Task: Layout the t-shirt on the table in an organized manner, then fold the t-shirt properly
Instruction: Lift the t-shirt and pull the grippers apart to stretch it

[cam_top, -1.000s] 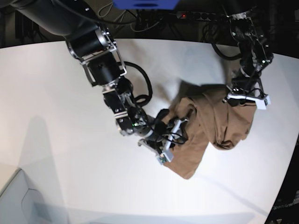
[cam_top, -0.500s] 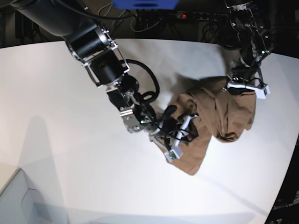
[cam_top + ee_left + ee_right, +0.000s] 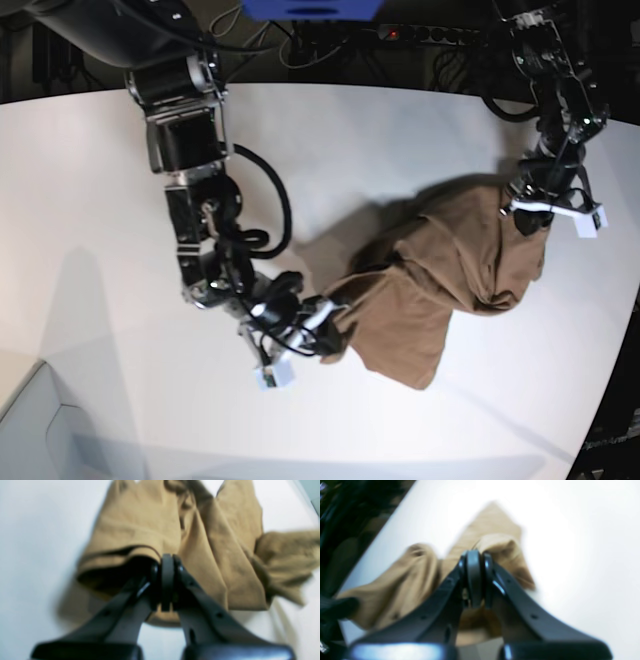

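No label or writing can be read anywhere on the cloth; both wrist views are blurred. Over on the left of the base view, the right gripper (image 3: 318, 330) has its jaws pressed together on a bunched edge of the t-shirt (image 3: 440, 275), low over the white surface (image 3: 100, 200). The right wrist view shows the same thing: jaws clamped, tan fabric pinched at their tips (image 3: 473, 562). The shirt stretches from there as a crumpled, folded band across the surface's right half, with one flap trailing toward the near edge. At the right edge, the left gripper (image 3: 545, 205) has its jaws closed on a hemmed fold of cloth (image 3: 167, 565), holding that end raised above the surface.
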Robot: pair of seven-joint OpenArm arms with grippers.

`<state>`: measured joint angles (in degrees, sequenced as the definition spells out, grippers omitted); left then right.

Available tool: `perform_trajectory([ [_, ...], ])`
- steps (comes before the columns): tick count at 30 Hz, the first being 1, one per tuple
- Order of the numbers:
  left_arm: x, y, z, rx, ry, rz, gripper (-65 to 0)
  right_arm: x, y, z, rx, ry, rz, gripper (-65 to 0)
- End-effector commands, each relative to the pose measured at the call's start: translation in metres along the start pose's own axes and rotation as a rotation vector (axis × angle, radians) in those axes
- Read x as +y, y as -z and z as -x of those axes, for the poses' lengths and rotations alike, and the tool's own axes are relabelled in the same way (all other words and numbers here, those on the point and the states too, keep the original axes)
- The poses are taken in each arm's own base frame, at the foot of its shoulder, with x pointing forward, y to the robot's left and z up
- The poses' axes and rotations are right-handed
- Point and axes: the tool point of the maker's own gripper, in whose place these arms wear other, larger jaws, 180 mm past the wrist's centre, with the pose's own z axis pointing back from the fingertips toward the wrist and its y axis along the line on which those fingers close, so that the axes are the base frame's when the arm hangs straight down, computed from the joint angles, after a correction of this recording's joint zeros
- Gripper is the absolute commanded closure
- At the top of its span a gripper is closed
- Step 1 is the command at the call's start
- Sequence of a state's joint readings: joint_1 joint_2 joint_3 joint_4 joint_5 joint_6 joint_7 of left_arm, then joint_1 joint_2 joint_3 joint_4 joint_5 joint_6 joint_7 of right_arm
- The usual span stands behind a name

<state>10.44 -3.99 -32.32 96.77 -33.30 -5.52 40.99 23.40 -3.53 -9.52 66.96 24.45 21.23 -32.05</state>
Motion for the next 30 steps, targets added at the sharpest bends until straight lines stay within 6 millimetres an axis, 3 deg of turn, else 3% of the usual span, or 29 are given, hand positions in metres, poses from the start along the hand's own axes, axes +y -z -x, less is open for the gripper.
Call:
perform_trajectory([
  [1,-0.003,-0.002,-0.026,-0.074,0.003,0.01,-0.2,0.003,-0.006,-0.026,-0.071,-0.013,-0.015,0.0],
  [7,-0.002,-0.001,-0.059,-0.16,-0.027,0.009,-0.2,-0.035,-0.065,-0.042,-0.173,-0.048,0.098,0.0],
  [12,-0.015,-0.009,-0.086,-0.235,-0.077,0.076,-0.2,-0.058,-0.115,-0.059,-0.257,-0.101,0.19,0.0],
  [16,-0.019,-0.014,-0.094,-0.263,-0.148,0.128,-0.2,-0.082,-0.144,-0.059,-0.296,-0.079,0.272,0.0],
  [20,-0.017,-0.014,-0.087,-0.244,-0.158,0.13,-0.2,-0.107,-0.167,-0.043,-0.297,-0.024,0.353,0.0],
  [23,-0.013,-0.013,-0.063,-0.153,-0.16,0.118,-0.2,-0.117,-0.173,-0.018,-0.257,0.014,0.383,0.0],
  [28,-0.008,-0.018,-0.03,-0.021,-0.148,0.105,-0.2,-0.132,-0.165,0.022,-0.173,0.089,0.396,0.0],
  [30,-0.009,-0.025,-0.026,-0.003,-0.129,0.104,-0.2,-0.137,-0.159,0.036,-0.14,0.122,0.397,0.0],
])
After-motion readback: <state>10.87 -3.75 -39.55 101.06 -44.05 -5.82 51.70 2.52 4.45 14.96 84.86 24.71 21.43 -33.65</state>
